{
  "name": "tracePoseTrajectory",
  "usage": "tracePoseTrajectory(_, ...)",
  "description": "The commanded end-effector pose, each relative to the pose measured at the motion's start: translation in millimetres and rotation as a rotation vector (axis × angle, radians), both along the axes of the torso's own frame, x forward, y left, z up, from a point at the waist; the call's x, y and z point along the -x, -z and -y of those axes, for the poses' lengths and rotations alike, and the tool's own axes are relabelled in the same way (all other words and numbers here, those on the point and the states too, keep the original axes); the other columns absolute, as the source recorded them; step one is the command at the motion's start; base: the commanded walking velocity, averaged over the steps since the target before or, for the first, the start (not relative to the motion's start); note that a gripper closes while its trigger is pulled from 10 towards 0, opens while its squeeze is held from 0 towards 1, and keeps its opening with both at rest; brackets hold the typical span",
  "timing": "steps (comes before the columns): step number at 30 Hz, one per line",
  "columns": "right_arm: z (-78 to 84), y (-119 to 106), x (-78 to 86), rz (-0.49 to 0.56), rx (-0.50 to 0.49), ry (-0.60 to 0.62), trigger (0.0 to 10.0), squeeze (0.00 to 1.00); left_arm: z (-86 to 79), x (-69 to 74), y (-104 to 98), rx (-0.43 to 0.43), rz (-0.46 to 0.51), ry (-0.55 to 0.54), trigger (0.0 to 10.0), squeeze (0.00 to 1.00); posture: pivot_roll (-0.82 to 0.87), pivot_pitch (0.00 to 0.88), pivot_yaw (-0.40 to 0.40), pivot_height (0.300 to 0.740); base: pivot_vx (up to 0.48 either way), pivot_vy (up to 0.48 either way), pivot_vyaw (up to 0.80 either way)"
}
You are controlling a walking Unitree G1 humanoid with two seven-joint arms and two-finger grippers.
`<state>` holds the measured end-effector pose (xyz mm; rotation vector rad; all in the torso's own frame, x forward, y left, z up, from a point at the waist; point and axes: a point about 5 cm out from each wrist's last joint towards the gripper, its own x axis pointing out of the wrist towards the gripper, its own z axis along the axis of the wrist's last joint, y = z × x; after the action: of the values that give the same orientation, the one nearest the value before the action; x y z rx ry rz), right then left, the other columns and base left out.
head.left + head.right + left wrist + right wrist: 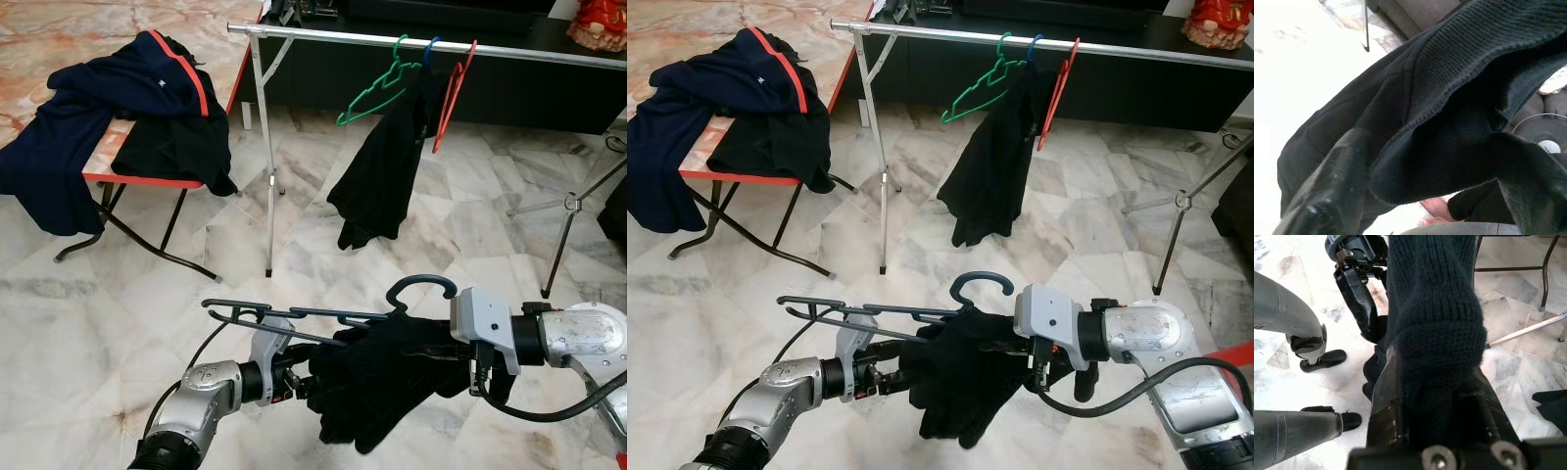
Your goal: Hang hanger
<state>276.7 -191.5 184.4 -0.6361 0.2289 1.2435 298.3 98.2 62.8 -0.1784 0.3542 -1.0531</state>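
A dark hanger (294, 315) with a black knit sweater (387, 377) half draped on it hangs level in front of me, hook (421, 286) upward. My left gripper (312, 378) is open at the sweater's bunched left side just under the hanger bar; in the left wrist view the knit (1449, 122) fills the gap between its fingers (1327, 196). My right gripper (441, 354) is shut on the sweater's right side below the hook, and the fabric (1440, 333) is wadded between its fingers. The metal clothes rail (323, 36) stands farther ahead.
On the rail hang a green hanger (377, 88), a black garment (387, 166) on a blue hanger, and a red hanger (453, 93). A red-edged folding table (137, 179) at the left holds navy and black clothes. The rail's legs (269, 176) stand on the marble floor.
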Motion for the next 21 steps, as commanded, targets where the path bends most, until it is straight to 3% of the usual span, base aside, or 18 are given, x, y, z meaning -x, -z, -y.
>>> tracePoseTrajectory(1,-5.5,-8.3,1.0,0.036,-0.008,-0.024,0.0,0.00,2.8,-1.3,-2.9,0.025,0.005,-0.007,0.0,0.00,-0.07,0.219,-0.089,0.740,0.000,0.000,0.00)
tracePoseTrajectory(9,-5.8,-8.5,0.9,0.038,-0.010,-0.023,0.0,0.00,2.9,-5.2,-6.0,0.048,0.008,-0.036,0.0,0.00,-0.07,0.220,-0.090,0.740,0.000,0.000,0.00)
tracePoseTrajectory(21,-6.0,-10.1,-1.4,0.047,-0.013,-0.017,0.0,0.00,2.2,-0.4,-2.2,0.019,0.004,0.008,0.0,0.00,-0.07,0.222,-0.092,0.740,0.000,0.000,0.00)
